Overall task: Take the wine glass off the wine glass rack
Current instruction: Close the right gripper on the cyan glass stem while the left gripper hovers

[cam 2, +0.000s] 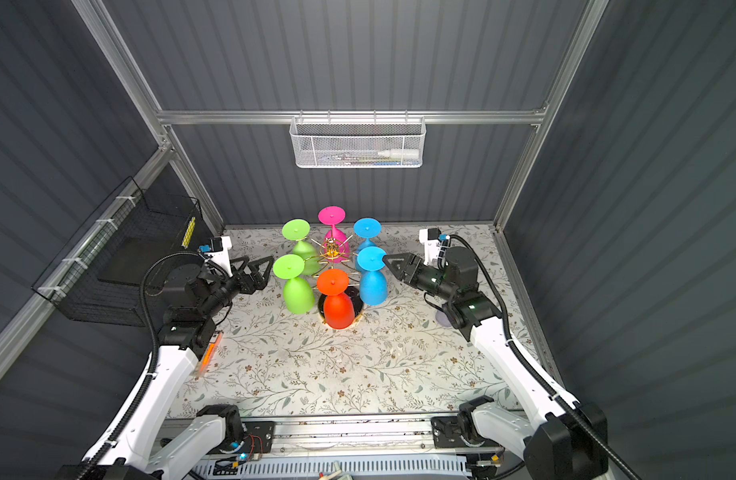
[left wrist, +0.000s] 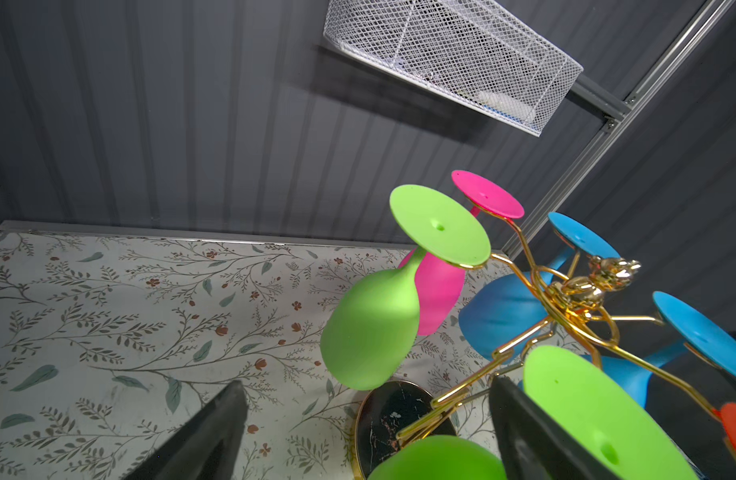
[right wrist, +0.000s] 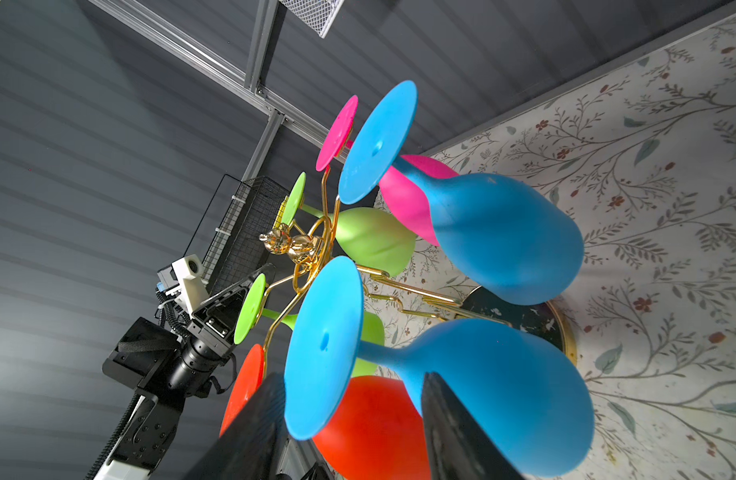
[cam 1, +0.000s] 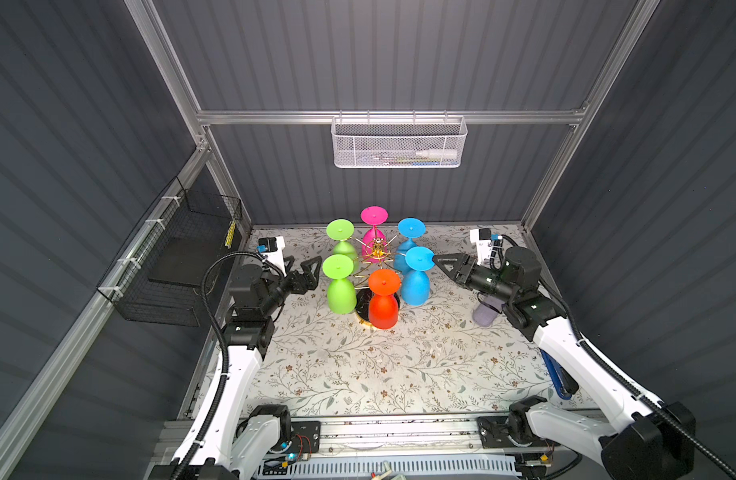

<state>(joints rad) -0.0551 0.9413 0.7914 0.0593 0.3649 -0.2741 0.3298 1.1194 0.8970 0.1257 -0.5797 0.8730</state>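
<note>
**Lining up the grasp**

The right gripper (cam 1: pixel 437 259), spread, is straddling the stem of the near blue glass (cam 1: pixel 416 286); the left gripper (cam 1: pixel 305 261) is hovering spread. Just beyond, the rack (cam 1: pixel 378 250) is holding it by its foot, mid-table. The next move likely needs pinching, then sliding outward.

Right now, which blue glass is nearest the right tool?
The front blue wine glass, hanging beside the orange glass; the right tool is at its foot.
</note>
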